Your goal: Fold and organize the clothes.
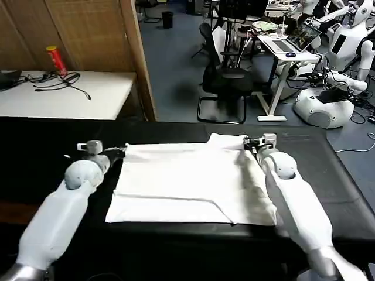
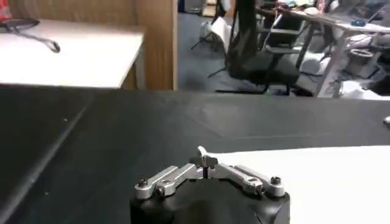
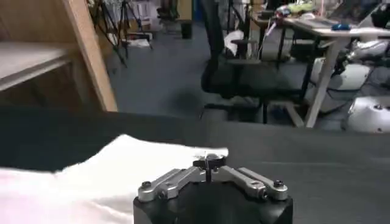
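Left gripper (image 1: 121,151) pinched closed on the T-shirt's (image 1: 187,184) far-left corner. Right gripper (image 1: 248,142) looks clamped on the far-right corner, though cloth hides the tips. Shirt lies flat, partly folded, mid black table (image 1: 35,152).

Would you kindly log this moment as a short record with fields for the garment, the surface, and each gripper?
garment: white T-shirt, partly folded, lying flat
surface: black table
left gripper: shut on the T-shirt's far left corner
right gripper: shut on the T-shirt's far right corner
background: white desk with a red can, black office chair
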You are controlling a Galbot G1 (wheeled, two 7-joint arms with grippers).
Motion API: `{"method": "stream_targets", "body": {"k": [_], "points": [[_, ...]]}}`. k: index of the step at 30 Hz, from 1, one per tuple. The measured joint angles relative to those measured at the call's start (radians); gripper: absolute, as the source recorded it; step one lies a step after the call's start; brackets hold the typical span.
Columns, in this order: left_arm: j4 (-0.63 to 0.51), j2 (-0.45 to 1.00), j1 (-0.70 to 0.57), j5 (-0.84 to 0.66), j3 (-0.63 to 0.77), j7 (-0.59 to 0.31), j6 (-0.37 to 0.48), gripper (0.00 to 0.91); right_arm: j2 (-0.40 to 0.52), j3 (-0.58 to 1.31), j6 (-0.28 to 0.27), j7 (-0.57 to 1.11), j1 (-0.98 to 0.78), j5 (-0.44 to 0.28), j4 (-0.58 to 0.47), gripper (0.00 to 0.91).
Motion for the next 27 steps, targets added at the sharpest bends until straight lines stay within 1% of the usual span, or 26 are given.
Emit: {"method": "stream_targets", "body": {"k": [7,14,20,27], "points": [[-0.164,0.065,0.152,-0.009,-0.059,0.001,0.006,0.0,-0.065,0.02,-0.043,0.023,-0.109,0.027,0.154,0.0],[-0.306,0.125,0.303,-0.013,-0.121,-0.009,0.011,0.0,-0.139,0.054,-0.069,0.027,-0.234,0.023,0.305,0.0],[-0.387,0.16,0.388,-0.003,-0.158,-0.018,0.019,0.0,-0.192,0.081,-0.1,0.032,-0.365,0.01,0.427,0.0],[-0.441,0.166,0.48,0.047,-0.187,-0.018,0.024,0.0,-0.216,0.097,-0.149,0.047,-0.476,-0.001,0.506,0.0]]}}
